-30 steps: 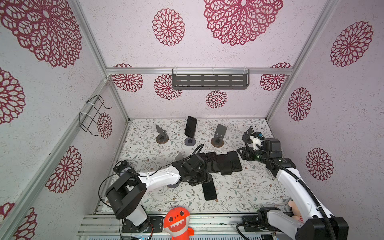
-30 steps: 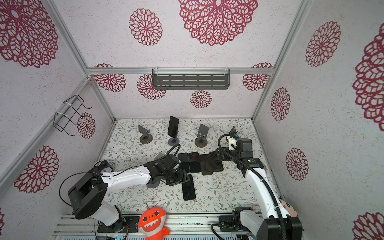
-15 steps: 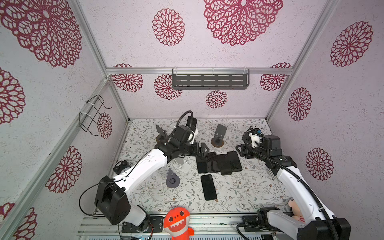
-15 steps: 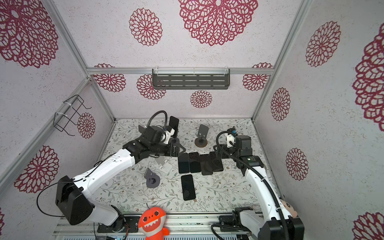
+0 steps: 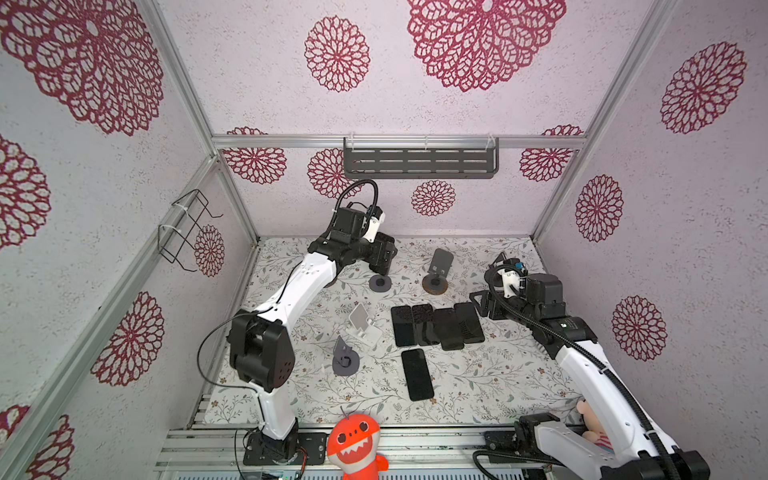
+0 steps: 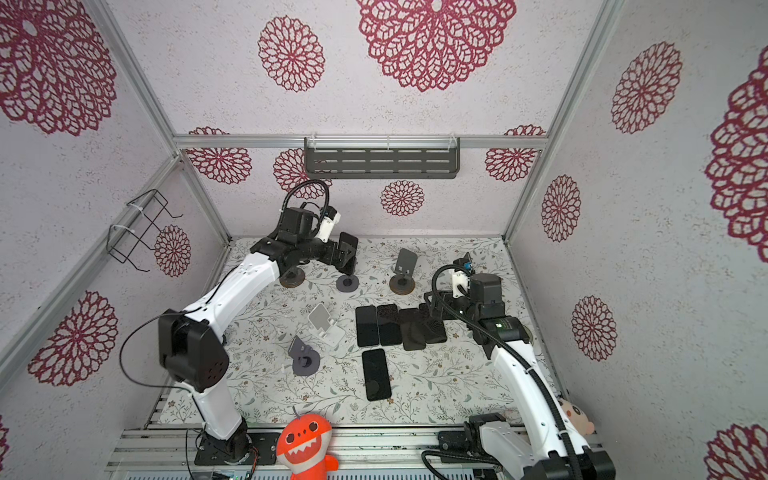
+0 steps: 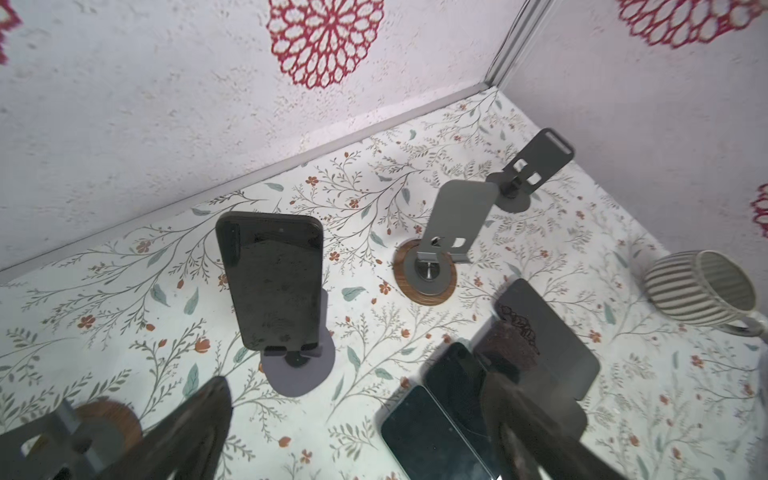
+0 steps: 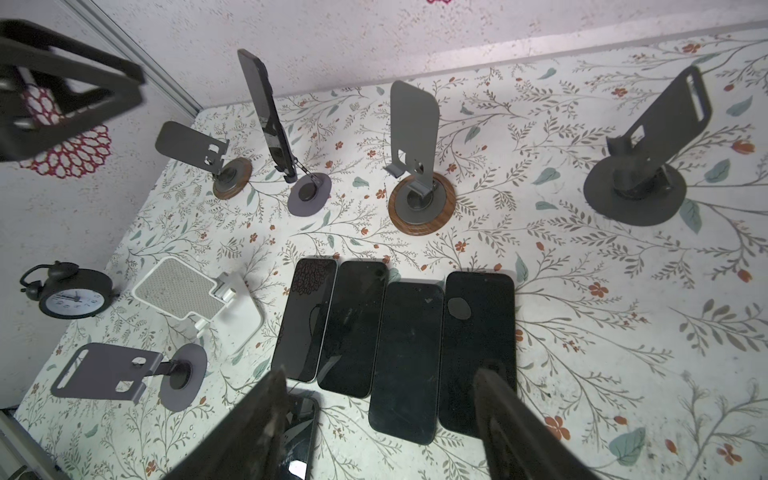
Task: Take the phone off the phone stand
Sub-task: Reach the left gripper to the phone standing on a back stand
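Note:
A black phone (image 7: 274, 282) stands upright on a grey round-based phone stand (image 7: 299, 370) near the back wall; both also show in the right wrist view, the phone (image 8: 266, 112) and the stand (image 8: 309, 193). My left gripper (image 7: 353, 419) is open just short of the phone, nothing between its fingers (image 7: 199, 428). In a top view the left gripper (image 6: 340, 257) overlaps the phone (image 6: 348, 245). My right gripper (image 8: 382, 407) is open and empty, over the row of flat phones.
Several black phones (image 5: 436, 326) lie flat mid-table, another (image 5: 417, 374) nearer the front. Empty stands: wood-based (image 5: 436, 270), white (image 5: 363, 326), grey (image 5: 345, 357). A striped cup (image 7: 702, 291), a black clock (image 8: 70, 291), a wall shelf (image 5: 419, 160) and an orange toy (image 5: 353, 444) are around.
My left arm swung from the front middle of the table up to the back, by the stand with the phone, and its jaws opened wider. The right arm barely moved.

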Available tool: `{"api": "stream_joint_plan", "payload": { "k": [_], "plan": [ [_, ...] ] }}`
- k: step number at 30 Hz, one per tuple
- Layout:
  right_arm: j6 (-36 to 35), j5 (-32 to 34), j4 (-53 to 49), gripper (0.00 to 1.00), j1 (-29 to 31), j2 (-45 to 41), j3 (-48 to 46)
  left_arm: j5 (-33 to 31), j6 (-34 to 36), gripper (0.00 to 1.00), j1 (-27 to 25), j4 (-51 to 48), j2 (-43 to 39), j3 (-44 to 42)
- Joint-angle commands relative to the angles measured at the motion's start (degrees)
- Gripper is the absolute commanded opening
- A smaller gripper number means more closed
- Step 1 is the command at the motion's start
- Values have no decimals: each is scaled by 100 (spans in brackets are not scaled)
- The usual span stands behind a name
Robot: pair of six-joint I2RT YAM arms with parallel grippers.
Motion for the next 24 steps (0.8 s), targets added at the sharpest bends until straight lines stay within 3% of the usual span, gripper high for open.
{"api": "stream_joint_plan", "payload": {
  "k": [1, 9, 24],
  "plan": [
    [113, 111, -239, 75, 33, -277, 51, 93, 693, 97, 167, -117, 562, 505],
    [53, 351, -459, 75, 25, -467, -31, -94, 1066, 97, 201, 295, 1164, 742],
    [35, 472, -465, 75, 33, -442, -68, 119, 933, 97, 219, 134, 1999, 1553]
  ]
}}
